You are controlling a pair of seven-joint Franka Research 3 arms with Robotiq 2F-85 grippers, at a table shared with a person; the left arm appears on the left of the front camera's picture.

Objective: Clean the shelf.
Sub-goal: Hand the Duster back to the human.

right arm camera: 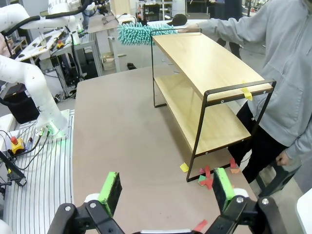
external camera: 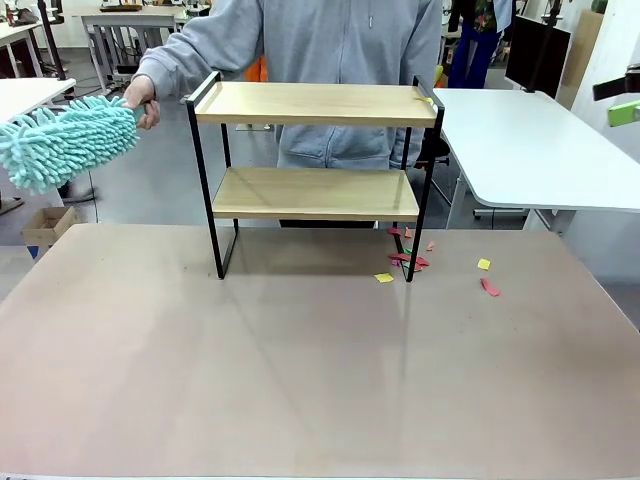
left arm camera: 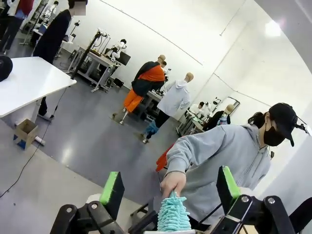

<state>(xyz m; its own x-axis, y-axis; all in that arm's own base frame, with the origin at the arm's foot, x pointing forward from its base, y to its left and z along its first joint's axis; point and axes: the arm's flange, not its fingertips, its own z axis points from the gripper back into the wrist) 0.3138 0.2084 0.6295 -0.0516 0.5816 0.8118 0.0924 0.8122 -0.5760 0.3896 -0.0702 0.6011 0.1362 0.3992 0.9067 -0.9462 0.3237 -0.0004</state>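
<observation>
The shelf (external camera: 315,103) stands at the table's far middle: two light wooden boards in a thin black frame; it also shows in the right wrist view (right arm camera: 204,63). A person behind it holds a teal fluffy duster (external camera: 60,140) out to the left of the top board. In the left wrist view my left gripper (left arm camera: 170,195) is open; the duster's (left arm camera: 173,214) end lies between its fingers without touching the pads, held by the person's hand (left arm camera: 173,183). My right gripper (right arm camera: 166,187) hangs open over the table to the shelf's right, holding nothing.
Red and yellow paper scraps (external camera: 410,260) lie on the brown table (external camera: 300,370) by the shelf's right foot, with more further right (external camera: 488,285). A yellow scrap (right arm camera: 246,92) clings to the top board's right rail. White tables stand behind on both sides.
</observation>
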